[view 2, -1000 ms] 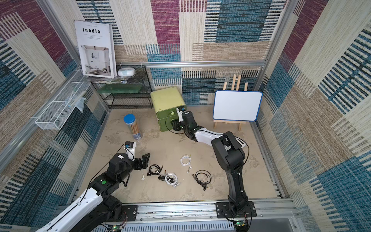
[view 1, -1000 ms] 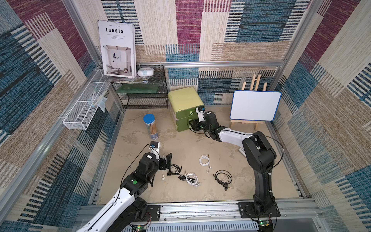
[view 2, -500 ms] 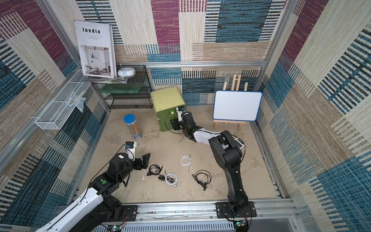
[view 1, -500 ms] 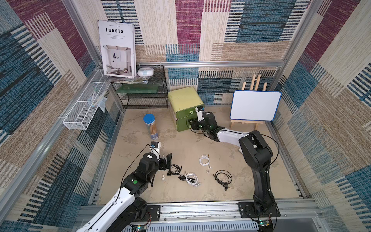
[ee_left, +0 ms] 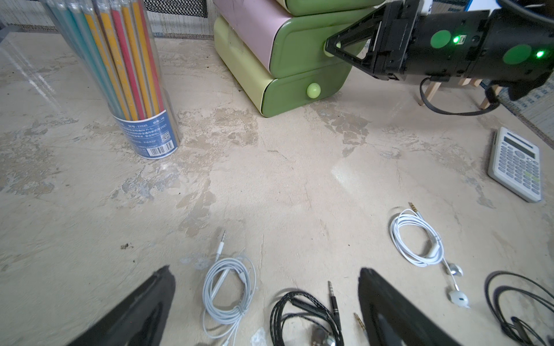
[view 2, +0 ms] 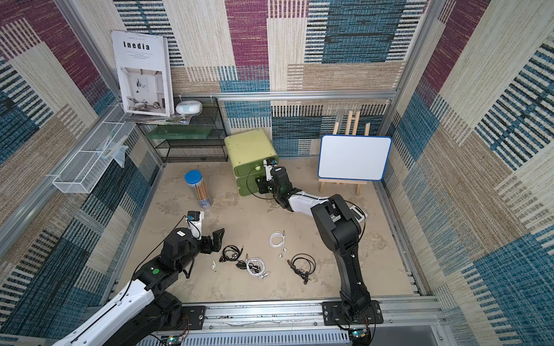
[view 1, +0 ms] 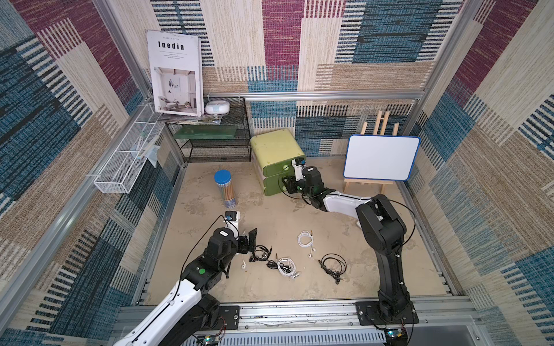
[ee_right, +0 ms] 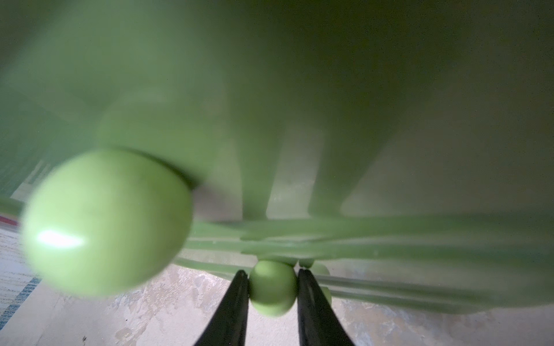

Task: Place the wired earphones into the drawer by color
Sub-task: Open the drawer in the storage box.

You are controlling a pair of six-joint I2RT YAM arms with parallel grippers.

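— Right wrist view: right jaws?
— Narrow, one tip on each side of a small green knob point(ee_right: 272, 287), touching it on both sides. Blurred green drawer front point(ee_right: 299, 119) close behind.
— Same in both top views?
— Right arm point(view 1: 338, 206) stretched low to the green drawers point(view 1: 277, 149) at the back of the worktop point(view 1: 269, 215), well apart from the earphones point(view 1: 259, 253).
— Left jaws?
— Wide, empty, low over the worktop. Between them in the left wrist view: a white earphone coil point(ee_left: 220, 281) and a black braided bundle point(ee_left: 302, 302).
— Pointing which way?
— White earphone coil oval, long axis and plug point(ee_left: 221, 242) both aimed away from the left jaws, toward the back wall point(view 1: 323, 131). Black braided bundle's plug point(ee_left: 333, 296) roughly parallel.
— The others?
— In a loose row along the front: white tangle point(view 1: 286, 267), then a second white coil point(view 1: 299, 239), its plug toward the back and earbuds point(view 1: 313, 248) toward the front rail point(view 1: 299, 311), then a black loop point(view 1: 332, 272) lying flat, nearest the right arm.
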